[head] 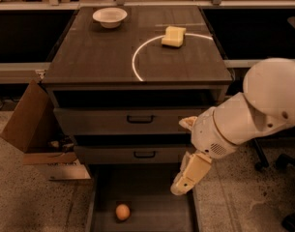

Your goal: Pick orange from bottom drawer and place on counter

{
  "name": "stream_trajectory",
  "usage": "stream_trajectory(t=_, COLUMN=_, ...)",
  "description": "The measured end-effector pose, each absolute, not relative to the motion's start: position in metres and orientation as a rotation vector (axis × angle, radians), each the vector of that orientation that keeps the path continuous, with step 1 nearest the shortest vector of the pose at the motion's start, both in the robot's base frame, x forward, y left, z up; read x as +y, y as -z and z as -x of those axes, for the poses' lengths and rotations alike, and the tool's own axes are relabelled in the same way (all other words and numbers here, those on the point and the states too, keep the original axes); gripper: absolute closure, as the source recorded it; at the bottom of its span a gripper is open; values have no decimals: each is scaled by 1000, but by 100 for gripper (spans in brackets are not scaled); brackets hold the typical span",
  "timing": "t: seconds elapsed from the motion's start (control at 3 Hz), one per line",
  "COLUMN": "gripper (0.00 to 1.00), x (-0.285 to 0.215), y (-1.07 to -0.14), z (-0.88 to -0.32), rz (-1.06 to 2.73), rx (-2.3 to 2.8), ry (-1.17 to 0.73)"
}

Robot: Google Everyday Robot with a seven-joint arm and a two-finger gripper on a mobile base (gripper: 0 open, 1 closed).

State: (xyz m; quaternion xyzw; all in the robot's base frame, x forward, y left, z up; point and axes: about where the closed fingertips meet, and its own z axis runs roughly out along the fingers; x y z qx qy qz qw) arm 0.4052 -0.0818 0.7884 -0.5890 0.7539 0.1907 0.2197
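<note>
The orange (122,211) lies on the floor of the open bottom drawer (154,202), left of its middle and near the front. My gripper (180,187) hangs from the white arm (243,120) over the drawer's right side, pointing down. It is above and to the right of the orange, apart from it, and carries nothing that I can see. The counter (98,57) is the dark wood-grain cabinet top with a white arc line.
A white bowl (110,17) and a pale yellow sponge (173,36) sit on the counter. The two upper drawers (137,120) with black handles are slightly ajar. A cardboard box (28,124) stands left of the cabinet. Chair legs (282,163) are at the right.
</note>
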Motion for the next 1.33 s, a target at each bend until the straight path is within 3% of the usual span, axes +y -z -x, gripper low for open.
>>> stream_trajectory(t=1.0, gripper=0, x=17, y=-560, z=-328, rz=1569, rx=1983, ry=-943)
stream_trajectory(t=1.33, gripper=0, x=31, y=-526, z=-335, rz=1474, rx=1991, ry=-975)
